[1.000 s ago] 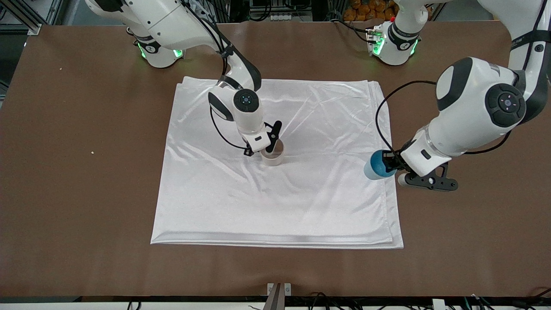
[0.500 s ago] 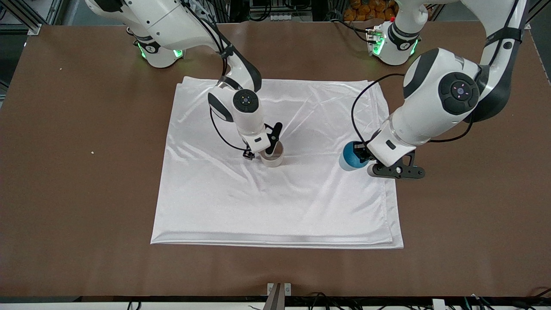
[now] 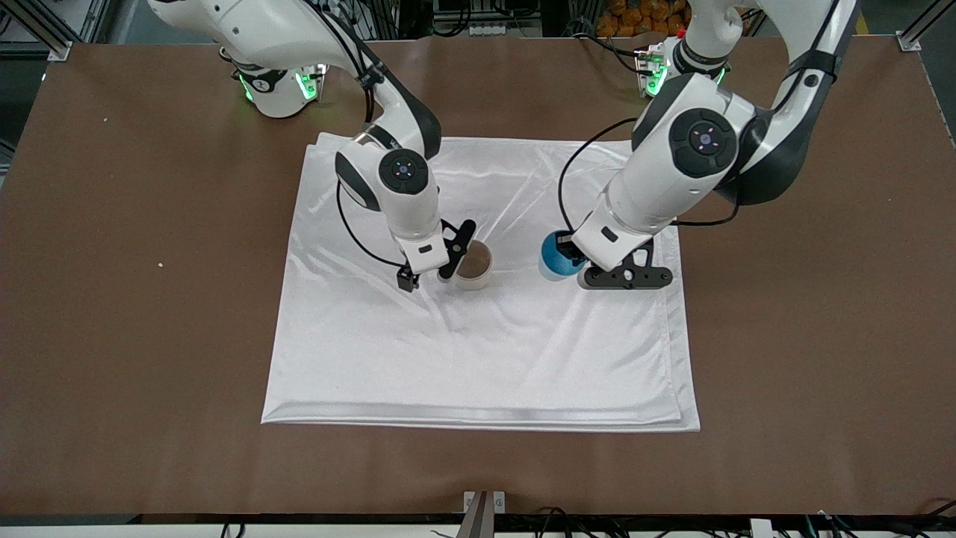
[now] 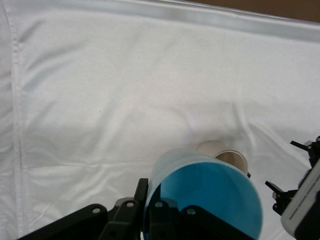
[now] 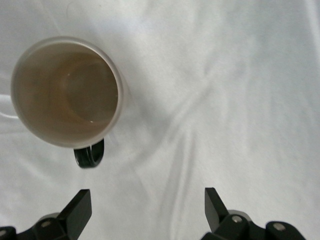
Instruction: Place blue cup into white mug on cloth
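Cloth (image 3: 478, 351) on brown table (image 3: 149, 336), white mug (image 3: 473, 267) upright

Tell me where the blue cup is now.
The blue cup is held by the left gripper over the cloth, beside the white mug.

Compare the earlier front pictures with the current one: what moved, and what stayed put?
The left gripper, jaws shut on the small light-blue tapered cup, carried it over the shiny white cloth toward the cream-white mug. The right gripper let go of the mug and backed off, jaws open. Mug and cloth stayed put.
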You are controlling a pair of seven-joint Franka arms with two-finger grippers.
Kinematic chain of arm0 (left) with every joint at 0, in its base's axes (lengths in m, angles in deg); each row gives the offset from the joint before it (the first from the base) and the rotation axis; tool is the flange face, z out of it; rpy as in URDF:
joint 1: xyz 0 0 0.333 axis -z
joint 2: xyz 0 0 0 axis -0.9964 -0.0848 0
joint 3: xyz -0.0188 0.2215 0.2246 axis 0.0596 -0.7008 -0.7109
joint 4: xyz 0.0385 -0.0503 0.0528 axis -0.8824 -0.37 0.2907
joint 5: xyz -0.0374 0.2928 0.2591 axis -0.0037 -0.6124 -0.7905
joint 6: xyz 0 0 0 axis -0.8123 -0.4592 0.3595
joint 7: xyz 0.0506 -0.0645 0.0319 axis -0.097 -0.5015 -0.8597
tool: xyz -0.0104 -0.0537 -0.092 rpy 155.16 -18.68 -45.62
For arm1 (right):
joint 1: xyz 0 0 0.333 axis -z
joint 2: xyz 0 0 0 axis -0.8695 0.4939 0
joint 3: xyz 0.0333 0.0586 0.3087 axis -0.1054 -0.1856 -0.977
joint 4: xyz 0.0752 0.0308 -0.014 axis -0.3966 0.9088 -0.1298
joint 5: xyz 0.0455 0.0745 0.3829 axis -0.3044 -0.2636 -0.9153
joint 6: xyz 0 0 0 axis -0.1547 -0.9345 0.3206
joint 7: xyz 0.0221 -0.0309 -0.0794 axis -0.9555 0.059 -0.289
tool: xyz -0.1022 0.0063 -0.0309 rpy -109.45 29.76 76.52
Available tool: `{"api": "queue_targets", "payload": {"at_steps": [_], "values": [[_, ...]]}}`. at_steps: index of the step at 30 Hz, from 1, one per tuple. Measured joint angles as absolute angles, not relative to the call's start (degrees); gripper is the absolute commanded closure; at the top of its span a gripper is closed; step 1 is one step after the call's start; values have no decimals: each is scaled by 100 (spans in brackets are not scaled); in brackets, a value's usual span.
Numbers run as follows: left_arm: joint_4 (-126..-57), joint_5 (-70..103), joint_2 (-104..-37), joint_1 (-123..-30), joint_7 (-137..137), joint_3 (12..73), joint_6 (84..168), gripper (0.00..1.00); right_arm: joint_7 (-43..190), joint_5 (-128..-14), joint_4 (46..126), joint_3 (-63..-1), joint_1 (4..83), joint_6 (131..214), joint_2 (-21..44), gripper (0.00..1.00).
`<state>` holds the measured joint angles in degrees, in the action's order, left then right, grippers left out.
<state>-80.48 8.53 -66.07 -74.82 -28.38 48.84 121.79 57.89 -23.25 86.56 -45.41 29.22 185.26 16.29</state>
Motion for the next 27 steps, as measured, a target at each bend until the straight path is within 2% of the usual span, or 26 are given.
{"api": "queue_targets", "payload": {"at_steps": [10, 21, 27], "values": [[-8051, 809, -6811, -7021, -3593, 4875, 12522, 100, 5782, -2322, 8566, -4539, 3303, 17253, 590, 0], [-8059, 551, -7310, -6389, -4341, 4852, 13139, 100, 5596, -2609, 8527, -4531, 4128, 16478, -420, 0], [-8059, 365, -7514, -6188, -4445, 4847, 13359, 100, 5572, -2674, 8257, -4526, 4609, 15829, -817, 0]]}}
